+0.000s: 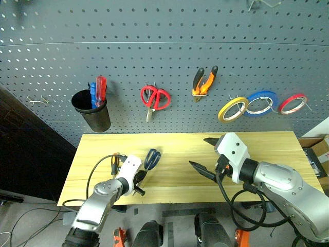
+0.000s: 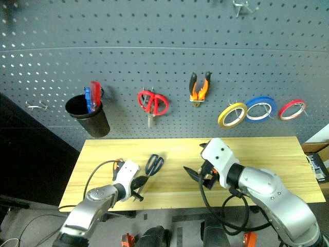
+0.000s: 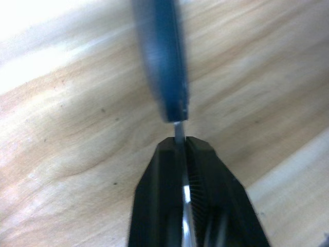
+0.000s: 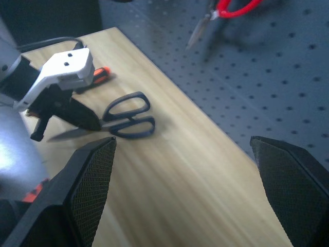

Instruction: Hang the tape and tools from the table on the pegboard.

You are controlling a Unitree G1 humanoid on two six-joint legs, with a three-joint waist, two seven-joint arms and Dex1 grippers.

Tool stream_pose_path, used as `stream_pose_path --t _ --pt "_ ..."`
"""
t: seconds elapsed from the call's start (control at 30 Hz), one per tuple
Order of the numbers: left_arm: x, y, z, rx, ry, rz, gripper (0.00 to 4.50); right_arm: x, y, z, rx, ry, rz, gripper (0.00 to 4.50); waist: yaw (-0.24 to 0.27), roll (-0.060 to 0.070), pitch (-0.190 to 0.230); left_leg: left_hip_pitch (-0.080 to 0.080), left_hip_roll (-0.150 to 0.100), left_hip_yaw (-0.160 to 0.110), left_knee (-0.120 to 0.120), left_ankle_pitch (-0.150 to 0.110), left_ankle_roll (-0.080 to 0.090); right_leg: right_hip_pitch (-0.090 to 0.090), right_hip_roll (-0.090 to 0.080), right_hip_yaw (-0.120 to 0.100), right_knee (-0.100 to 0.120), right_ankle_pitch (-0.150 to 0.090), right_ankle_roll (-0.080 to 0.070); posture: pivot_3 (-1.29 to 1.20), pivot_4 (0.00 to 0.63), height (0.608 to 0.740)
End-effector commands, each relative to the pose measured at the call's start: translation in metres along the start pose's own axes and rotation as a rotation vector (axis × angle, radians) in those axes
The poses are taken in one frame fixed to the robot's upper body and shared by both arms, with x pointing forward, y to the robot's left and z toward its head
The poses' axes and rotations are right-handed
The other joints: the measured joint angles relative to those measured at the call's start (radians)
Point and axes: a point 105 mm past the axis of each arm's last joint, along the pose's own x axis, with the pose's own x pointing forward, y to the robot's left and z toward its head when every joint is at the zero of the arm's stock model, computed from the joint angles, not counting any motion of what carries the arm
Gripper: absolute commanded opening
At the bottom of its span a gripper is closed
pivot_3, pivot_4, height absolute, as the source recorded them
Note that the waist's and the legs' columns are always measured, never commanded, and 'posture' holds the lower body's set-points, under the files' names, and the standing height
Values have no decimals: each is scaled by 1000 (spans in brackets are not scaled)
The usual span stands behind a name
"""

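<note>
Left of the bench's (image 1: pixel 267 149) middle, my left tool (image 2: pixel 138 188) clamps the blades of the dark blue-handled scissors (image 1: pixel 151 158) (right tool (image 1: pixel 204 153) gaping, empty); next, I judge, lift and thread a handle loop onto a free pegboard (image 1: pixel 169 51) hook.

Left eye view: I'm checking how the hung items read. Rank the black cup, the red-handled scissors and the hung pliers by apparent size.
1. black cup, clearly largest.
2. red-handled scissors and pliers: they look about alike, so I won't rank them.
</note>
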Motion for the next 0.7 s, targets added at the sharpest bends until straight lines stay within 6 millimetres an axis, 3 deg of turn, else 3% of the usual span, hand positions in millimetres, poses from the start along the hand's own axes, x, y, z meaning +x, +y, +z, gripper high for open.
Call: stream_pose_path --t 0.03,0.2,0.47,0.57,0.7 --pt "-15 -6 46 98 -233 -39 13 -7 2 18 -29 -89 10 4500 4 0 0 0 0 -1 0 0 0 1 0 0 -1 0 0 -100 192 740" --pt "-34 -13 82 241 -431 -63 13 -10 0 22 -26 -122 13 4500 15 0 0 0 0 -1 -1 0 0 2 0 -1 -3 0 0 -89 189 740" --pt "-59 -19 129 328 -657 -70 13 -15 -7 23 -8 -134 1 4500 16 0 0 0 0 -1 -1 0 1 2 0 -4 -4 0 0 -76 188 740" --pt "-66 -12 151 302 -728 -38 13 -17 -10 22 -9 -128 -13 4500 17 0 0 0 0 -1 -1 0 1 2 1 -5 -3 0 0 -65 184 740" --pt "-59 0 163 188 -730 -46 13 -16 -12 25 -18 -134 -19 4500 18 0 -1 0 0 -1 0 0 1 3 4 -5 -3 0 0 -55 180 740"
